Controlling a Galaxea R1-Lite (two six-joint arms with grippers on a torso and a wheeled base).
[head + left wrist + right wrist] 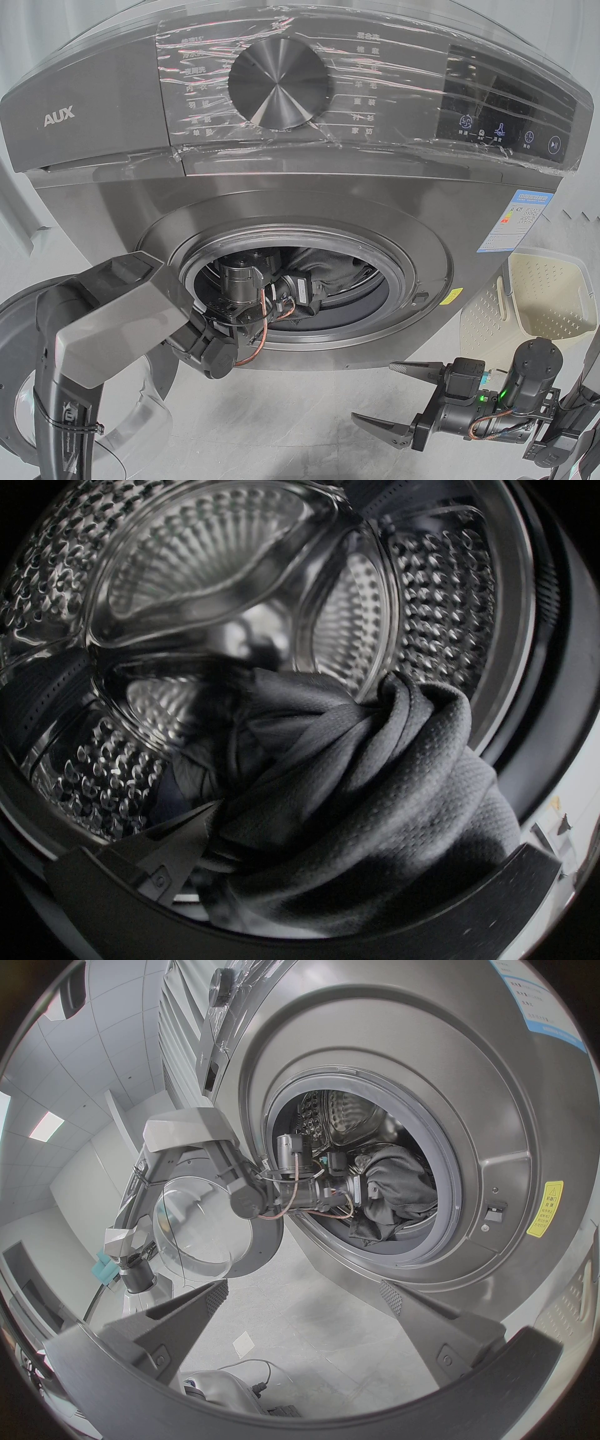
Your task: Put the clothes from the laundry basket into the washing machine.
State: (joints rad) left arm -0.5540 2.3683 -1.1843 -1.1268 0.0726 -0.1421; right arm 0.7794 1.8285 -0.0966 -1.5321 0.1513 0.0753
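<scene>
The grey washing machine (350, 206) stands with its round opening uncovered. A dark grey garment (331, 265) is bunched in the drum (187, 586), just behind the opening's rim. My left gripper (315, 284) is inside the opening, right against the garment (375, 805). It is open: one finger (181, 845) stands wide and bare, and the cloth drapes over the other. My right gripper (375, 392) hangs open and empty, low in front of the machine, beside the cream laundry basket (544, 300). No clothes show in the visible part of the basket.
The machine's door (19, 350), with its glass bowl, is swung out to the left behind my left arm. The basket stands on the floor at the machine's right corner. Pale tiled floor (325, 1329) lies in front of the machine, with a cable on it.
</scene>
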